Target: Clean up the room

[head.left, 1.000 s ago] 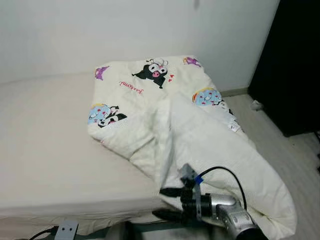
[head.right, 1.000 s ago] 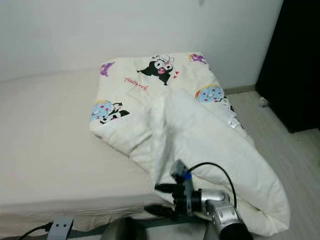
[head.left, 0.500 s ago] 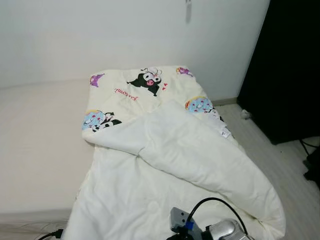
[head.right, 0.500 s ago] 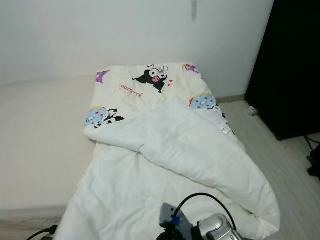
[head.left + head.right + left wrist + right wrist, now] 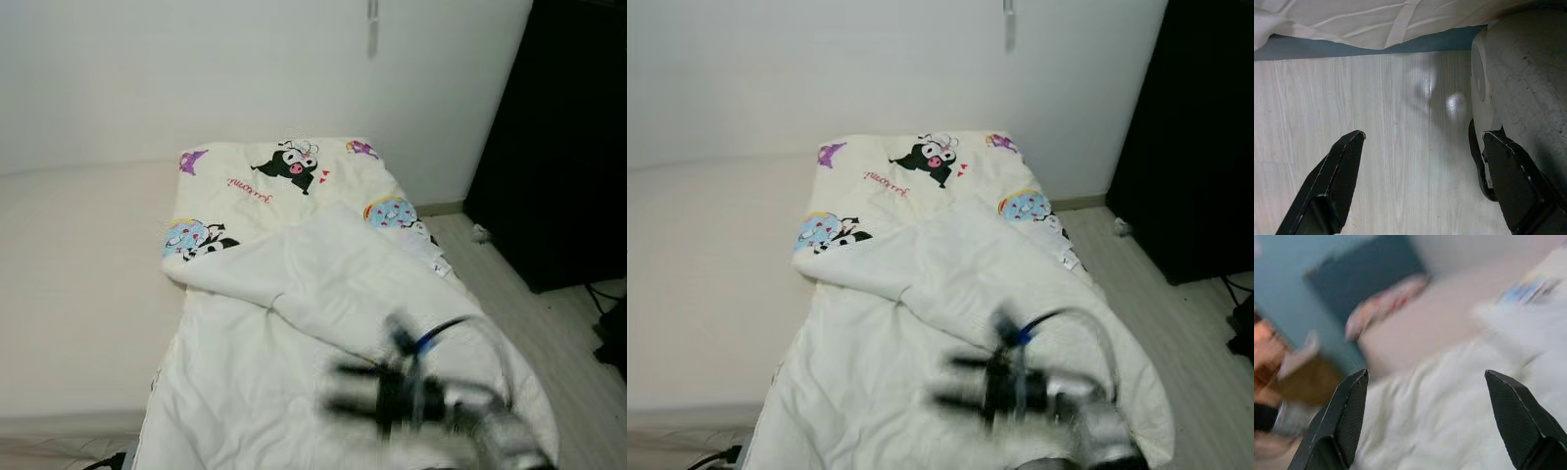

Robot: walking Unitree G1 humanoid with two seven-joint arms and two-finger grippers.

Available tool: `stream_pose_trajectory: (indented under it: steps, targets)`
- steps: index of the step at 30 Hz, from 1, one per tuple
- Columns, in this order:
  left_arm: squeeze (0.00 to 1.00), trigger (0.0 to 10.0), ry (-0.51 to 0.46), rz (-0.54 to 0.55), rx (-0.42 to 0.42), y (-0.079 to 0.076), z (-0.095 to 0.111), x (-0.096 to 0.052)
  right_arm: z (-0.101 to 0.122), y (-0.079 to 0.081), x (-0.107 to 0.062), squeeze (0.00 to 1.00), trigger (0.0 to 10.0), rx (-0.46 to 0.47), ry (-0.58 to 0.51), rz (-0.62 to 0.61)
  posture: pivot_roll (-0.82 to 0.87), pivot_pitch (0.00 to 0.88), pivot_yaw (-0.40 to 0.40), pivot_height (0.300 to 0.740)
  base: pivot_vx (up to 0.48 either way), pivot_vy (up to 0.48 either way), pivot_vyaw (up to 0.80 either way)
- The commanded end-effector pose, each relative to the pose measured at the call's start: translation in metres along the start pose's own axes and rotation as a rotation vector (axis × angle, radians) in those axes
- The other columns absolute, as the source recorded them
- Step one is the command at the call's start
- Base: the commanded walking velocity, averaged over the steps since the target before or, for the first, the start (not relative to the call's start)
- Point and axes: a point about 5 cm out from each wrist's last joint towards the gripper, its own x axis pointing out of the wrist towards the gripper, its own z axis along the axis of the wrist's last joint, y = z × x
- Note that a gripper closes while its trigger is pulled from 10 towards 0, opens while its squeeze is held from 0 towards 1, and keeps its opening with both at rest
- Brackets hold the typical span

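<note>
A cream quilt point(image 5: 294, 294) printed with cartoon figures lies on the bed point(image 5: 78, 284). Its plain white underside is folded over toward me and hangs off the near corner. My right gripper point(image 5: 338, 388) hovers low over that white part, blurred by motion. Its wrist view shows the fingers point(image 5: 1347, 411) wide apart over the quilt point(image 5: 1449, 421), so it is open with nothing between them. My left gripper point(image 5: 1422, 134) hangs open beside the bed, pointing at the pale wood floor point(image 5: 1400, 122), next to my own leg point(image 5: 1528, 83).
A dark wardrobe or doorway point(image 5: 568, 147) stands to the right of the bed. Wood floor point(image 5: 558, 323) runs between them, with a small white object point(image 5: 478, 233) near the wall and cables point(image 5: 607, 304) at the far right. A cable point(image 5: 720, 455) lies at the bed's near left.
The quilt's white underside has spread over the bed's near corner since a second ago. My right arm dropped low, then rose over the quilt and is now blurred. The camera has shifted.
</note>
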Motion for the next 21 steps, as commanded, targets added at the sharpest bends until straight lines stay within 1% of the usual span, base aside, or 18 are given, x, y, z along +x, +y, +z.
stream_pose_trajectory:
  steps: [1,2,3,4,5,6,7,8,9,10,11,12,13,14,15,17,19,21]
  targets:
    - [0.00,10.0,0.028,-0.009,0.005,-0.001,-0.007,-0.001,0.012,-0.013,-0.013,0.00,10.0,-0.002,-0.122,-0.127,-0.12,0.055,0.088,0.485,0.000,0.000,0.00]
    - [0.00,10.0,0.028,-0.009,0.005,-0.001,-0.007,-0.001,0.012,-0.013,-0.013,0.00,10.0,-0.002,-0.122,-0.127,-0.12,0.055,0.088,0.485,0.000,0.000,0.00]
    - [0.00,10.0,0.033,-0.001,0.018,0.004,-0.009,-0.002,0.027,-0.037,-0.035,0.00,10.0,-0.038,-0.223,-0.358,-0.11,0.065,0.097,0.485,0.000,0.000,0.00]
    - [0.00,10.0,0.033,-0.001,0.018,0.004,-0.009,-0.002,0.027,-0.037,-0.035,0.00,10.0,-0.038,-0.223,-0.358,-0.11,0.065,0.097,0.485,0.000,0.000,0.00]
    - [0.00,10.0,0.037,0.008,0.028,0.010,-0.010,-0.003,0.037,-0.057,-0.060,0.00,10.0,-0.045,-0.304,-0.590,-0.10,0.079,0.109,0.485,0.000,0.000,0.00]
    - [0.00,10.0,0.039,0.016,0.033,0.014,-0.010,-0.003,0.043,-0.069,-0.082,0.00,10.0,-0.049,-0.363,-0.773,-0.09,0.084,0.112,0.485,0.000,0.000,0.00]
    - [0.00,10.0,0.039,0.016,0.033,0.014,-0.010,-0.003,0.043,-0.069,-0.082,0.00,10.0,-0.049,-0.363,-0.773,-0.09,0.084,0.112,0.485,0.000,0.000,0.00]
    - [0.00,10.0,0.039,0.026,0.043,0.022,-0.011,-0.004,0.044,-0.076,-0.105,0.00,10.0,-0.042,-0.398,-0.936,-0.06,0.112,0.136,0.485,0.000,0.000,0.00]
    - [0.00,10.0,0.039,0.026,0.043,0.022,-0.011,-0.004,0.044,-0.076,-0.105,0.00,10.0,-0.042,-0.398,-0.936,-0.06,0.112,0.136,0.485,0.000,0.000,0.00]
    - [0.00,10.0,0.039,0.033,0.049,0.027,-0.012,-0.005,0.044,-0.078,-0.119,0.00,10.0,-0.037,-0.415,-1.023,-0.06,0.116,0.140,0.485,0.000,0.000,0.00]
    - [0.00,10.0,0.039,0.033,0.049,0.027,-0.012,-0.005,0.044,-0.078,-0.119,0.00,10.0,-0.037,-0.415,-1.023,-0.06,0.116,0.140,0.485,0.000,0.000,0.00]
    - [0.00,10.0,0.038,0.042,0.057,0.034,-0.012,-0.007,0.042,-0.079,-0.132,0.00,10.0,-0.027,-0.432,-1.097,-0.04,0.135,0.155,0.485,0.000,0.000,0.00]
    - [0.00,10.0,0.038,0.042,0.057,0.034,-0.012,-0.007,0.042,-0.079,-0.132,0.00,10.0,-0.027,-0.432,-1.097,-0.04,0.135,0.155,0.485,0.000,0.000,0.00]
    - [0.00,10.0,0.035,0.050,0.069,0.042,-0.012,-0.008,0.040,-0.079,-0.146,0.00,10.0,-0.021,-0.433,-1.168,-0.02,0.154,0.169,0.485,0.000,0.000,0.00]
    - [0.00,10.0,0.035,0.050,0.069,0.042,-0.012,-0.008,0.040,-0.079,-0.146,0.00,10.0,-0.021,-0.433,-1.168,-0.02,0.154,0.169,0.485,0.000,0.000,0.00]
    - [0.00,10.0,0.028,0.063,0.096,0.056,-0.013,-0.012,0.033,-0.078,-0.165,0.00,10.0,-0.008,-0.410,-1.242,0.01,0.205,0.200,0.485,0.000,0.000,0.00]
    - [0.00,10.0,0.026,0.066,0.104,0.061,-0.013,-0.013,0.030,-0.079,-0.170,0.00,10.0,-0.008,-0.403,-1.260,0.01,0.205,0.200,0.485,0.000,0.000,0.00]
    - [0.00,10.0,0.021,0.067,0.123,0.070,-0.014,-0.016,0.023,-0.078,-0.170,0.00,10.0,-0.005,-0.354,-1.245,0.04,0.252,0.229,0.485,0.000,0.000,0.00]
